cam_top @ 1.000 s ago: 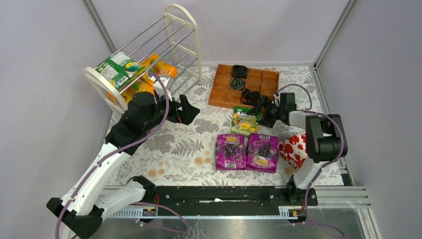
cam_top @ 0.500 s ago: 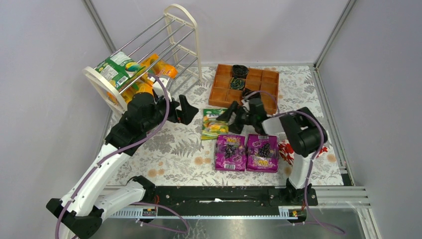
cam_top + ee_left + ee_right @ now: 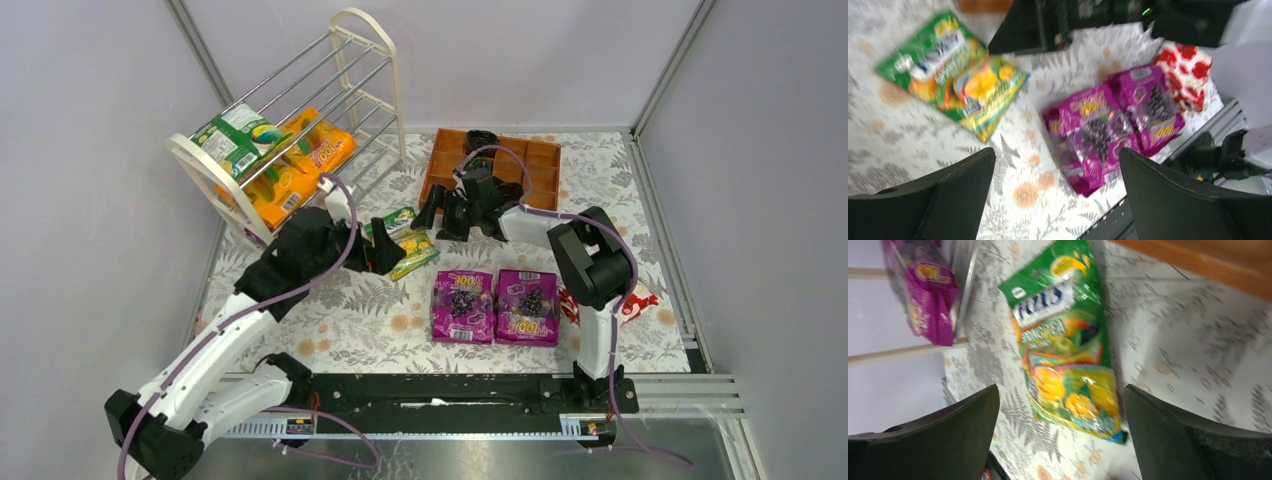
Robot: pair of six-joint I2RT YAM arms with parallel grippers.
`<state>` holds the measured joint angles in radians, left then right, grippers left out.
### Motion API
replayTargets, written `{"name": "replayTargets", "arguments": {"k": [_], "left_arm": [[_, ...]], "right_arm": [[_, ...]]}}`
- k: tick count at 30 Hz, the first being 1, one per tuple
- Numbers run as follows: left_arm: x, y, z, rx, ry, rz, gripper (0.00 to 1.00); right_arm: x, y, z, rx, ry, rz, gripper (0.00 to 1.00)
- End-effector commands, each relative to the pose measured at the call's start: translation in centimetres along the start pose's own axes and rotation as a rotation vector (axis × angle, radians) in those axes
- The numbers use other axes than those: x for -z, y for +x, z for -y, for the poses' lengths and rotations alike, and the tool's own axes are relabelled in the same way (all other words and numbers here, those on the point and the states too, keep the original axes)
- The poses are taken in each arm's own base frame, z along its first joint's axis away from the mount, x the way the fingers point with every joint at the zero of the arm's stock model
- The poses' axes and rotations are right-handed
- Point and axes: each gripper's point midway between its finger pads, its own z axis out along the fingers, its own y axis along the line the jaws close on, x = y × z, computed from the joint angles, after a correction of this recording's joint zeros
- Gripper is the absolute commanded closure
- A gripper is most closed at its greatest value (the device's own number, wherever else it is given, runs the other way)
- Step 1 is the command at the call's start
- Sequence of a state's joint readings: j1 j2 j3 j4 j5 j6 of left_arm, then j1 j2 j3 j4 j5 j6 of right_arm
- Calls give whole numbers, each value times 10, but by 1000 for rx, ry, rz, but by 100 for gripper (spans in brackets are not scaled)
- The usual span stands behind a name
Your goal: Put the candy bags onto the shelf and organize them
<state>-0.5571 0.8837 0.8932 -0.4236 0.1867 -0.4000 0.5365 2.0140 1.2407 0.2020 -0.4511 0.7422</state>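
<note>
Glossy green fruit-print candy pouch [image 3: 1065, 345] lies flat left of the tabletop's [image 3: 340, 300] middle, before the cream-white rod shelf [image 3: 300, 120], between left tool [image 3: 383, 247] and right tool [image 3: 442, 215], both wide open. Likely light, limp, slippery: pinch its crimped end.

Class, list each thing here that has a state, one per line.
shelf: upright, partly stocked.
shelved bags: resting on rods.
loose green bag: flat on table, unheld.
purple bags: flat, side by side.
left gripper: fingers open, empty.
right gripper: fingers open, empty.
</note>
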Motion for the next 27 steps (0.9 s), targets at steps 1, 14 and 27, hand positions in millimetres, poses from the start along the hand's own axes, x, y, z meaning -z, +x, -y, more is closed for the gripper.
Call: {"name": "replayTargets", "arguments": {"k": [1,14,27], "left_arm": [[-19,44,-5,128,30,-101,1],[-91,132,-83,157,-384,-429,38],[-122,142,-118,-100,-619,-568,32]], "right_arm": [[25,3,9,64,64,55,0],[48,23,34,85,-56,171,0],[66,25,29,70,-185,212,0]]}}
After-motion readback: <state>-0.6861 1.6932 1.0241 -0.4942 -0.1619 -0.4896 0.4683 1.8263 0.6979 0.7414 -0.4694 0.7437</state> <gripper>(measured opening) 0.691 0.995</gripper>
